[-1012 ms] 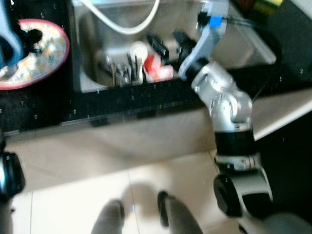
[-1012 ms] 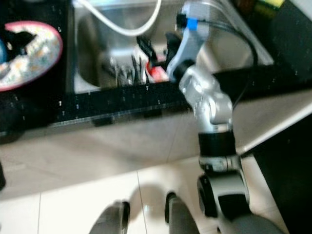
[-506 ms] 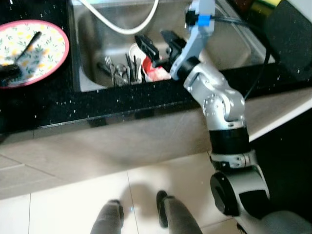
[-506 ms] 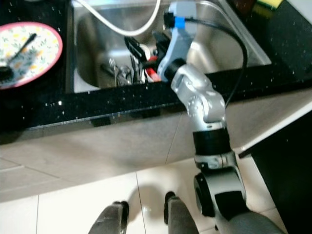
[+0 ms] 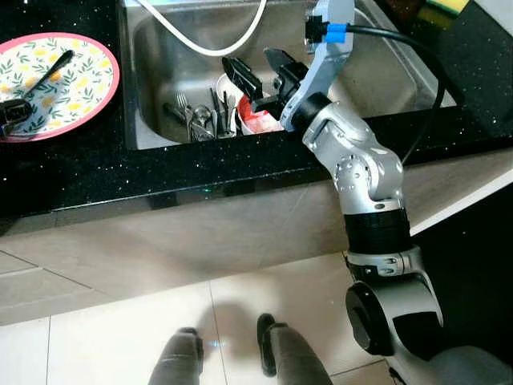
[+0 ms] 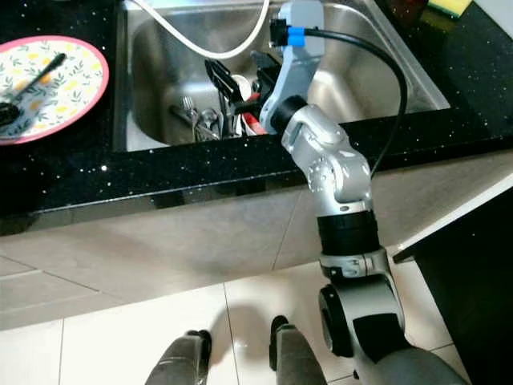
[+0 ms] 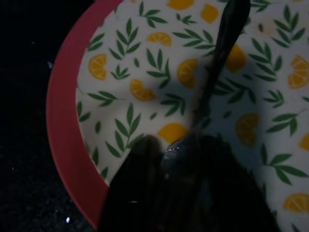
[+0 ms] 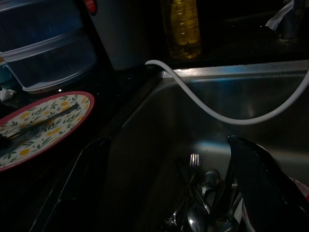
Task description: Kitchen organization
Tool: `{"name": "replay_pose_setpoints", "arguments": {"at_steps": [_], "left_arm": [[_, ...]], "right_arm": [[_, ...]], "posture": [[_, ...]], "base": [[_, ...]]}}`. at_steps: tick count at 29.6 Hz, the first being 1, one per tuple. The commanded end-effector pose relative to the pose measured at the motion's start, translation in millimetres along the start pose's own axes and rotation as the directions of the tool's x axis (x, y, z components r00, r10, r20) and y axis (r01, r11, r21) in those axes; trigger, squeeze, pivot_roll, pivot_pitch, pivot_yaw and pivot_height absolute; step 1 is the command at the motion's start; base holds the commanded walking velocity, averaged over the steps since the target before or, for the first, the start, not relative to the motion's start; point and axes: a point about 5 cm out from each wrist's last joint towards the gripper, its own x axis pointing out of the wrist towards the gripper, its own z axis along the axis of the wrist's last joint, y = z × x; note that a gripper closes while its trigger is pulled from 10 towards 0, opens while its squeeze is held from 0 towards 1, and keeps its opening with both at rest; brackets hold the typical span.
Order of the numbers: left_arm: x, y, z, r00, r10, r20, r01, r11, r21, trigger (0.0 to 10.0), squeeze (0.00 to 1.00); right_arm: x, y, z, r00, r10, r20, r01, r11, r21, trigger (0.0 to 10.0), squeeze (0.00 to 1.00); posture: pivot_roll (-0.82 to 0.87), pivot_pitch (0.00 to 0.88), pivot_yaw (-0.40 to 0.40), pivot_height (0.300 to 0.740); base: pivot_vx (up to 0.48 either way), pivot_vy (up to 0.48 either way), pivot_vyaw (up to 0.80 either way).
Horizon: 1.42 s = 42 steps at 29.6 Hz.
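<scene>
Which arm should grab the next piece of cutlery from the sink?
Right. The right gripper hangs open directly above the cutlery in the sink; the left gripper is over the plate.

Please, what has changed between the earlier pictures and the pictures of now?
The left gripper has drawn back from over the middle of the pink-rimmed lemon-patterned plate to its left rim, at the end of the dark fork lying there; whether it grips the fork is unclear. The right gripper stays open above the metal cutlery in the steel sink.
</scene>
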Motion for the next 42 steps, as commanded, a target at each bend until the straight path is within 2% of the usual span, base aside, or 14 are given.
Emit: {"name": "replay_pose_setpoints", "arguments": {"at_steps": [1,14,18,19,20,22,26,31,34,36,37,38,39,42], "left_arm": [[6.3,1.1,-18,0.996,0.0,-0.095,-0.001,1.0,-0.003,0.0,0.0],[1.7,-7.4,-31,0.991,0.004,-0.132,-0.005,1.0,-0.001,0.0,0.0],[-7.1,-17.1,-2,0.998,-0.056,0.037,0.056,0.998,0.0,0.0,0.0],[-11.2,-21.1,8,0.991,-0.071,0.111,0.07,0.997,0.015,8.5,0.0],[-16.6,-25.3,21,0.977,-0.078,0.199,0.073,0.997,0.032,10.0,0.0],[-24.5,-30.9,39,0.948,-0.086,0.305,0.074,0.996,0.052,10.0,0.0],[-31.0,-40.4,58,0.912,-0.109,0.396,0.087,0.993,0.074,10.0,0.0],[-29.8,-60.4,74,0.877,-0.176,0.446,0.145,0.984,0.104,10.0,0.0],[-27.3,-67.0,76,0.872,-0.199,0.446,0.168,0.98,0.11,10.0,0.0],[-9.6,-71.5,66,0.923,-0.154,0.352,0.122,0.986,0.111,10.0,0.0],[-9.6,-71.5,66,0.923,-0.154,0.352,0.122,0.986,0.111,10.0,0.0],[-1.4,-69.7,59,0.944,-0.121,0.307,0.092,0.99,0.107,10.0,1.0],[-1.4,-69.7,59,0.944,-0.121,0.307,0.092,0.99,0.107,10.0,1.0],[18.3,-64.7,39,0.978,-0.033,0.204,0.02,0.998,0.068,10.0,1.0]], "right_arm": [[-2.0,-1.4,3,1.0,-0.002,0.011,0.002,1.0,-0.005,10.0,0.0],[-3.6,-3.9,3,1.0,-0.014,0.01,0.014,1.0,-0.007,10.0,0.0],[-1.2,-2.1,3,1.0,-0.005,0.011,0.005,1.0,-0.003,10.0,0.0],[-0.9,-1.7,3,1.0,-0.003,0.01,0.003,1.0,-0.002,10.0,0.0],[-0.8,-1.4,2,1.0,-0.002,0.009,0.002,1.0,-0.002,10.0,0.0],[-0.6,-1.0,2,1.0,0.0,0.008,0.0,1.0,-0.001,10.0,0.0],[-0.3,-1.1,2,1.0,0.0,0.008,0.0,1.0,-0.001,10.0,0.0],[0.8,-0.9,2,1.0,0.001,0.009,-0.001,1.0,-0.002,10.0,0.0],[1.1,-0.7,3,1.0,0.001,0.01,-0.001,1.0,-0.002,10.0,0.0],[0.1,-0.9,4,1.0,-0.005,0.013,0.005,1.0,-0.004,10.0,0.0],[0.1,-0.9,4,1.0,-0.005,0.013,0.005,1.0,-0.004,10.0,0.0],[-1.0,-1.8,4,1.0,-0.01,0.015,0.01,1.0,-0.005,10.0,0.0],[-1.0,-1.8,4,1.0,-0.01,0.015,0.01,1.0,-0.005,10.0,0.0],[-4.1,-5.1,3,1.0,-0.028,0.012,0.028,1.0,-0.007,10.0,0.0]], "posture": [[0.16,0.234,-0.043,0.74],[0.16,0.239,-0.038,0.74],[0.16,0.244,-0.047,0.74],[0.16,0.244,-0.047,0.74],[0.16,0.245,-0.05,0.74],[0.16,0.245,-0.05,0.74],[0.16,0.245,-0.052,0.74],[0.16,0.246,-0.049,0.74],[0.16,0.246,-0.046,0.74],[0.15,0.247,-0.035,0.74],[0.15,0.247,-0.035,0.74],[0.15,0.248,-0.031,0.74],[0.15,0.248,-0.031,0.74],[0.15,0.252,-0.024,0.74]], "base": [[0.0,0.0,0.0],[0.0,0.0,0.0],[0.0,0.0,0.0],[0.0,0.0,0.0],[0.0,0.0,0.0],[0.0,0.0,0.0],[0.0,0.0,0.0],[0.0,0.0,0.0],[0.0,0.0,0.0],[0.0,0.0,0.0],[0.0,0.0,0.0],[0.0,0.0,0.0],[0.0,0.0,0.0],[0.0,0.0,0.0]]}}
